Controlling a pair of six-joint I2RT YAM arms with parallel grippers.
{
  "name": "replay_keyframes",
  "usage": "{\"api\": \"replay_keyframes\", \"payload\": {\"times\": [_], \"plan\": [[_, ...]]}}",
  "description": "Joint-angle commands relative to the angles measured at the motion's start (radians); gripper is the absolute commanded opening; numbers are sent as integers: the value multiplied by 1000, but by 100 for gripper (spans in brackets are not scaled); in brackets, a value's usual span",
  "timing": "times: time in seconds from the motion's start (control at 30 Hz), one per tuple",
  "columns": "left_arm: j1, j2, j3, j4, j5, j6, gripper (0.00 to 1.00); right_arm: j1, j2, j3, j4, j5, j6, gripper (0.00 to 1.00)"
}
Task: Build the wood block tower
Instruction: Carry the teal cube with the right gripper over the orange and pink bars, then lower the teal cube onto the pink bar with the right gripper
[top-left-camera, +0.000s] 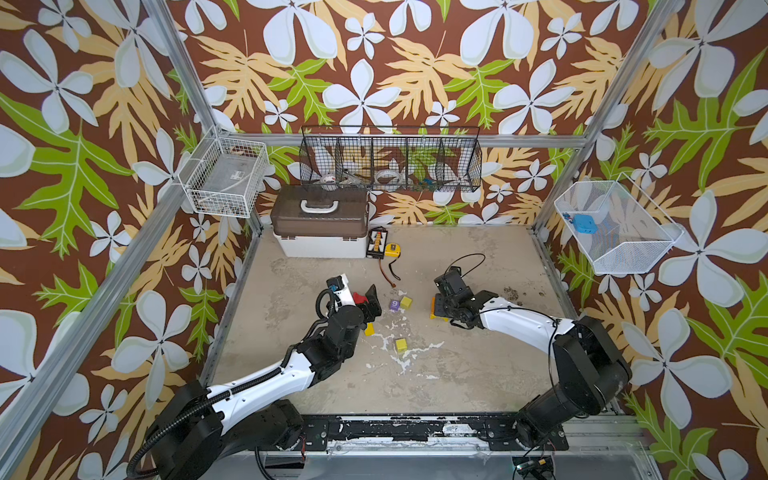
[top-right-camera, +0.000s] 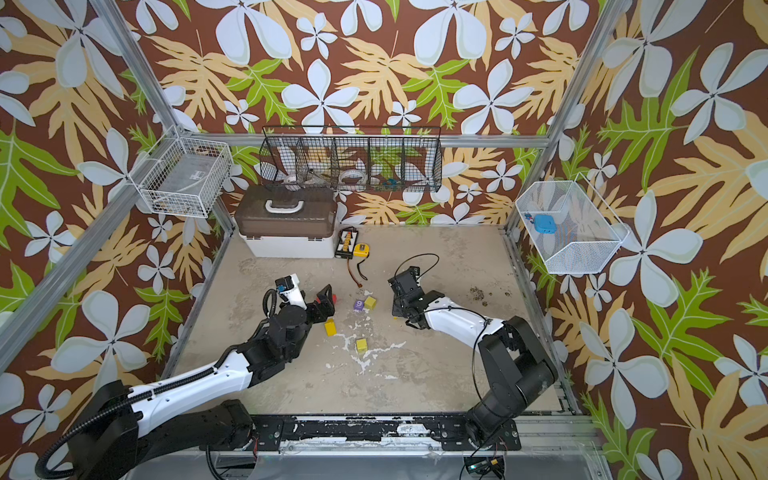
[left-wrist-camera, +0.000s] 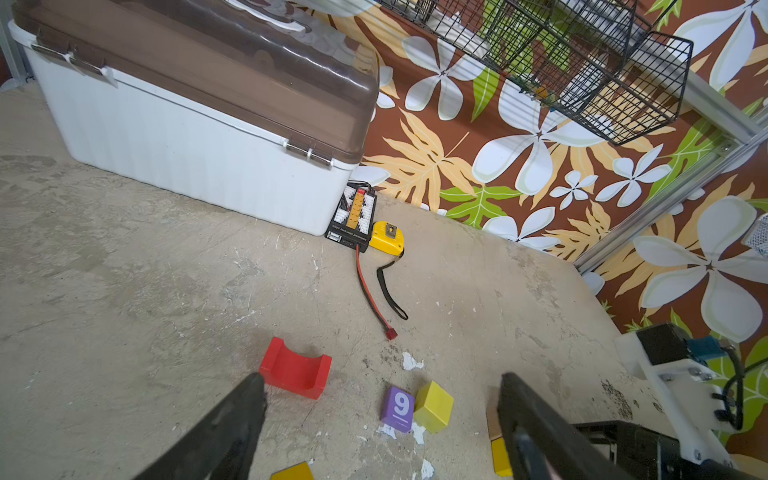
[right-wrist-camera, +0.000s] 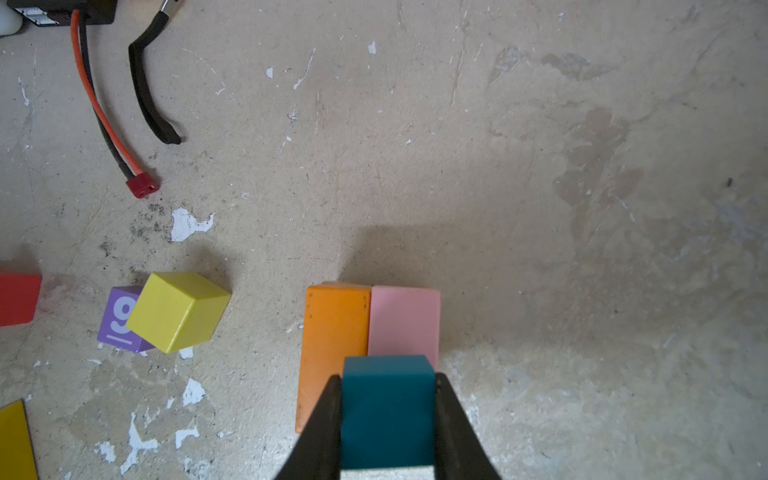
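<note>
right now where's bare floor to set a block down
Widest bare floor: back right, between the tape measure and the right frame rail; also the front strip between the lone yellow cube and the front rail. Crowded: the middle, around the red arch, purple 9 block and red cable.

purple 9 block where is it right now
In both top views the purple 9 block sits near the middle of the table, right against a yellow cube on its right, with the red arch further left.
</note>
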Motion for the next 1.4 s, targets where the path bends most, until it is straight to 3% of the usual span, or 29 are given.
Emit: {"api": "replay_keyframes", "payload": {"times": [0.0,1.37], "plan": [[3,-2,5,7,-3,-6,88,1,8,11,-9,18,-15,23],[3,-20,1,5,1,-7,89,5,50,42,-43,60,-34,27]]}}
